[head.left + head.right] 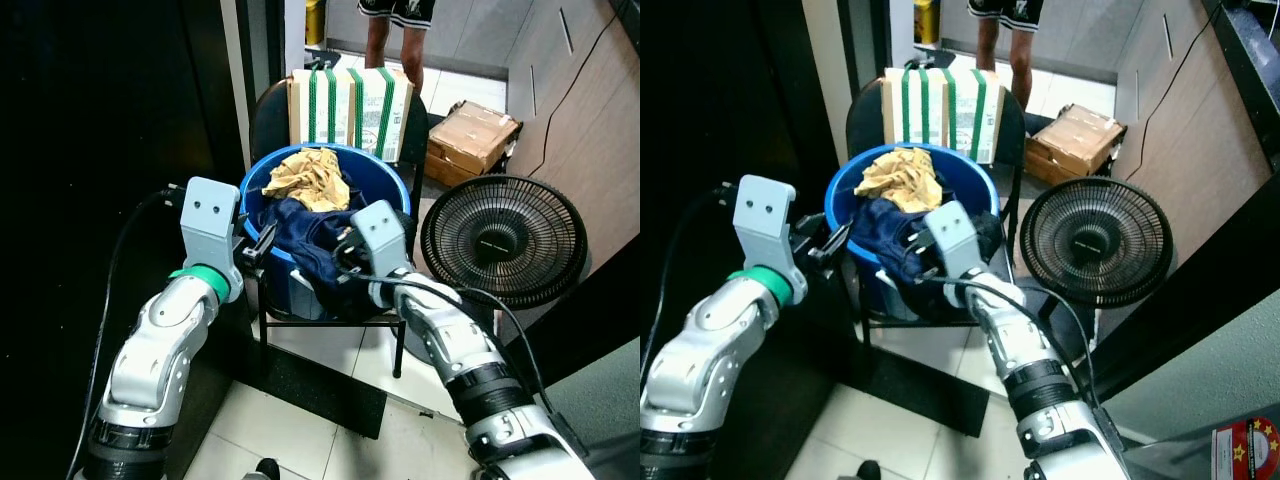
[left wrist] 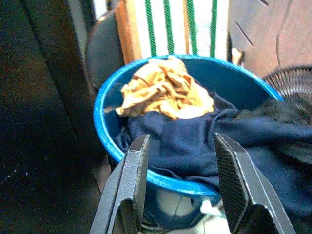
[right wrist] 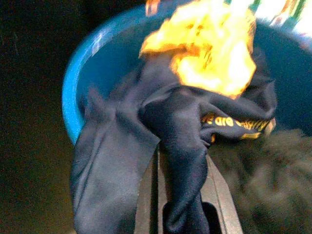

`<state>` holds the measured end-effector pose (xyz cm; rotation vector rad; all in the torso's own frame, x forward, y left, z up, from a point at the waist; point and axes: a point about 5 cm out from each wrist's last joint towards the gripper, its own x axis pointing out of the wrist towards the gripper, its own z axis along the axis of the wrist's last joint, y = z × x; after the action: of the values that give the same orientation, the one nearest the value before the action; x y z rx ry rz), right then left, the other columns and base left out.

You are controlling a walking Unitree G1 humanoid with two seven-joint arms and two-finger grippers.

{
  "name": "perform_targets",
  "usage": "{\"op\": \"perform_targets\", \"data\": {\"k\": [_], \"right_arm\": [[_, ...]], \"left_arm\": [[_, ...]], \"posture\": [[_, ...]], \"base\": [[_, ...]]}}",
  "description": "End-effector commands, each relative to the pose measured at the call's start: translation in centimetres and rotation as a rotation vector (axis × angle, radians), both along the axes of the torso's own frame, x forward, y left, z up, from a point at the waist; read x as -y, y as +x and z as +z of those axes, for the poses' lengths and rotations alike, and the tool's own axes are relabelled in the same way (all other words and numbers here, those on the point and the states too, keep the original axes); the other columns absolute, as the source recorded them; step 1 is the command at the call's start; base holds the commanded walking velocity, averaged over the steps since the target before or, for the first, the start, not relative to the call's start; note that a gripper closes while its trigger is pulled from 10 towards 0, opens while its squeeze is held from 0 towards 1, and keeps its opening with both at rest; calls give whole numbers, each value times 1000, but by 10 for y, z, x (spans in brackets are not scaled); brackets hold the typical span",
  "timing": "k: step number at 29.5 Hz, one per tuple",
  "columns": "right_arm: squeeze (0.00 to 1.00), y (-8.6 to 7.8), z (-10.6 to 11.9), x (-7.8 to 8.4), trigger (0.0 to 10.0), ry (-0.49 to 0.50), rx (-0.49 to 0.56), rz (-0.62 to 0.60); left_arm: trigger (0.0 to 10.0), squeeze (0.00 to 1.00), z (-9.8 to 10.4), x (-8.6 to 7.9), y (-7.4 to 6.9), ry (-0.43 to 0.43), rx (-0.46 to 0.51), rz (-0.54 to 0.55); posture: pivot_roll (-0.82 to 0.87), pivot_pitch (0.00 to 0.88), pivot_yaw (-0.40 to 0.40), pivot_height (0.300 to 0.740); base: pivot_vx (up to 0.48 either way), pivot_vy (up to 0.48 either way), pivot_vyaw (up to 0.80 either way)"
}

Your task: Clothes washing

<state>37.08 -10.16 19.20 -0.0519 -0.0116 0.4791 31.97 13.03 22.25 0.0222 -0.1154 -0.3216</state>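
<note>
A blue basin (image 1: 385, 178) sits on a black chair. In it lie a crumpled yellow cloth (image 1: 312, 178) and a navy garment (image 1: 305, 235) that spills over the near rim. My right gripper (image 1: 345, 262) is at the front of the basin, shut on a fold of the navy garment (image 3: 183, 146). My left gripper (image 1: 262, 243) is open beside the basin's left rim, its fingers (image 2: 129, 183) both outside the rim (image 2: 170, 180) and touching nothing.
A black floor fan (image 1: 503, 238) stands right of the chair. A green-striped box (image 1: 350, 105) leans on the chair back, a cardboard box (image 1: 472, 135) lies behind. A person's legs (image 1: 392, 35) stand at the far doorway. Dark wall at left.
</note>
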Motion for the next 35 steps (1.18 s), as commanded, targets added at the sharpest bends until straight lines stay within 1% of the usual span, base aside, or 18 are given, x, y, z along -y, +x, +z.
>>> {"op": "perform_targets", "data": {"k": [1,2,3,6,7,8,10,11,14,16,21,22,24,25,26,29,32,35], "right_arm": [[0,-2,22,5,0,150,84,3],[0,-4,46,8,0,295,170,13],[0,-6,61,11,0,385,224,20],[0,-15,135,49,0,789,541,-136],[0,-15,135,49,0,789,541,-136],[0,-22,167,82,0,932,685,-253],[0,-22,167,82,0,932,685,-253],[0,-25,174,90,0,958,717,-279],[0,-22,176,93,0,905,696,-280],[0,-15,163,87,0,811,618,-286],[0,-11,148,86,0,793,558,-342],[0,-9,138,85,0,772,527,-373],[0,-2,120,72,0,653,428,-341],[0,0,112,61,7059,556,390,-282],[0,1,101,48,10000,472,338,-217],[0,1,101,48,10000,472,338,-217],[0,-6,90,31,10000,373,338,-133],[0,-9,94,32,10000,395,368,-145]], "left_arm": [[10000,0,-2,-2,2,-7,-2,15],[10000,0,-1,-2,3,-12,3,16],[10000,0,-1,-2,3,-14,5,15],[10000,0,4,-4,7,-38,29,35],[10000,0,4,-4,7,-38,29,35],[10000,0,7,-7,9,-64,44,63],[10000,0,7,-7,9,-64,44,63],[10000,0,7,-8,10,-75,49,73],[10000,0,8,-10,10,-94,54,86],[10000,0,7,-12,11,-98,54,94],[10000,0,7,-13,11,-103,57,106],[10000,0,8,-16,11,-114,62,130],[10000,0,9,-23,12,-133,62,176],[10000,0,8,-25,13,-132,57,186],[10000,0,6,-26,14,-121,43,189],[10000,0,6,-26,14,-121,43,189],[10000,0,5,-23,13,-80,48,182],[10000,0,7,-22,13,-70,67,187]], "posture": [[104,42,53,740],[104,42,53,740],[92,24,53,740],[91,20,51,740],[91,20,51,740],[90,14,50,740],[90,14,50,740],[90,14,50,740],[91,13,48,740],[91,12,49,740],[96,13,46,740],[96,13,46,740],[96,13,46,740],[103,13,49,740],[103,13,49,740],[103,13,49,740],[107,10,47,740],[105,11,47,740]], "base": [[0,0,0],[0,0,0],[0,0,0],[0,0,0],[0,0,0],[0,0,0],[0,0,0],[0,0,0],[0,0,0],[0,0,0],[0,0,0],[0,0,0],[0,0,0],[0,0,0],[0,0,0],[0,0,0],[0,0,0],[0,0,-267]]}}
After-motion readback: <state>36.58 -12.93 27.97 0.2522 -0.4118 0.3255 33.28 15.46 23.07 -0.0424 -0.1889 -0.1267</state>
